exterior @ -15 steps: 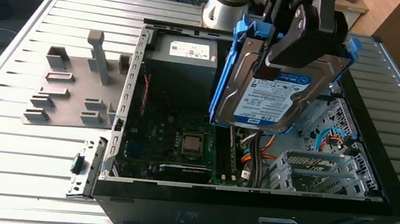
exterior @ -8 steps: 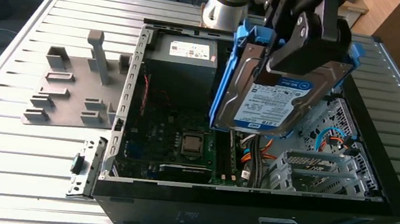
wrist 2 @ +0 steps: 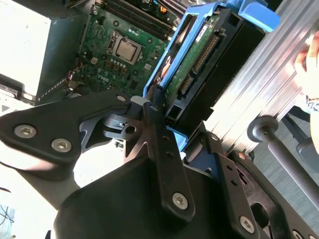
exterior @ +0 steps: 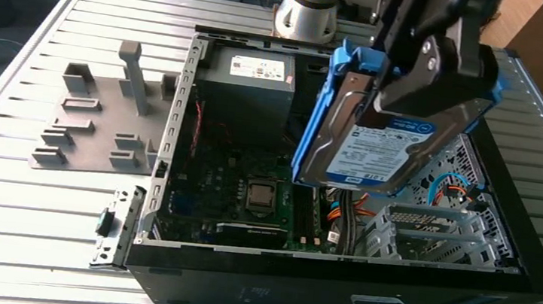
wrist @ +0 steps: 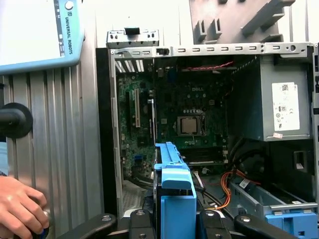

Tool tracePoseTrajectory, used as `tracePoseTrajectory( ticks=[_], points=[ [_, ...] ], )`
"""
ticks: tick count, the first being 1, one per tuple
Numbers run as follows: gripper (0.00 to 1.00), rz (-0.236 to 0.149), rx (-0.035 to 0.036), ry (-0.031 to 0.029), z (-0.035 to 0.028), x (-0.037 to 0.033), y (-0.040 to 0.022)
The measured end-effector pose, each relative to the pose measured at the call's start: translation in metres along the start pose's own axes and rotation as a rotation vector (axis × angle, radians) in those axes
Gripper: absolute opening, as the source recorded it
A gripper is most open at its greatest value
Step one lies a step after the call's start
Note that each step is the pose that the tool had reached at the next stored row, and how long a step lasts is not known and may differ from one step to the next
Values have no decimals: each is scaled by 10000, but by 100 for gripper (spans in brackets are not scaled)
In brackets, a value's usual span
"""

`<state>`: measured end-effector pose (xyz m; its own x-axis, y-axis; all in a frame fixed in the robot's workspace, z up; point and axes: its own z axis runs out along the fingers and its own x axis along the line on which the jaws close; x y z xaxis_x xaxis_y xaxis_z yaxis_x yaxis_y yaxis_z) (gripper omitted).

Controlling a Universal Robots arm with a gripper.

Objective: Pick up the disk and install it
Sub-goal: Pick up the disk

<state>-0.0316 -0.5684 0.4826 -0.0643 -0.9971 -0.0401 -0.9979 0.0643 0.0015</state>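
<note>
Transport step in hand: the disk (exterior: pixel 385 147) was held clamped across its flat faces in the gripper (exterior: pixel 424 100), which was closed on it, and was kept tilted, label side towards the exterior camera, above the open computer case (exterior: pixel 339 282). The disk was seen raised clear of the case, over the end with the metal drive cage (exterior: pixel 425 230), not touching it or the cables beside it. In the second wrist view the disk (wrist 2: pixel 199 56) was shown connector edge out, with the motherboard (wrist 2: pixel 119 50) of the case below it. In the first wrist view the blue carrier end (wrist: pixel 175 191) was seen between the gripper links, over the case interior; the power supply (wrist: pixel 279 107) was fixed at the far wall of the case. Pick-up was judged done, install not yet done. Seating was judged to call for the carrier being levelled and lined up with the cage rails, clear of the orange cables (wrist: pixel 227 186). A person's hand (wrist: pixel 20 208) was seen on the surface (exterior: pixel 23 209) outside the case.
</note>
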Motion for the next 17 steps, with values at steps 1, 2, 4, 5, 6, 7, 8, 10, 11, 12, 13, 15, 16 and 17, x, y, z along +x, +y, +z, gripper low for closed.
tracePoseTrajectory(
  ticks=[1,2,4,5,6,7,8,10,11,12,13,15,16,17],
  points=[
    [36,0,-2,-4,2,7,-20],
    [36,0,-5,-7,5,13,-43],
    [36,1,-10,-12,10,22,-93],
    [36,0,-12,-15,14,25,-118],
    [36,0,-15,-17,17,28,-144],
    [36,0,-18,-16,19,30,-170],
    [36,1,-22,-14,21,33,-196],
    [36,1,-28,-14,27,38,-249],
    [36,1,-31,-14,30,40,-274],
    [36,1,-35,-13,33,42,-299],
    [36,1,-38,-13,36,45,-324],
    [36,2,-44,-13,43,49,-372],
    [36,2,-48,-13,48,52,-398],
    [36,2,-51,-12,52,54,-422]
  ],
)
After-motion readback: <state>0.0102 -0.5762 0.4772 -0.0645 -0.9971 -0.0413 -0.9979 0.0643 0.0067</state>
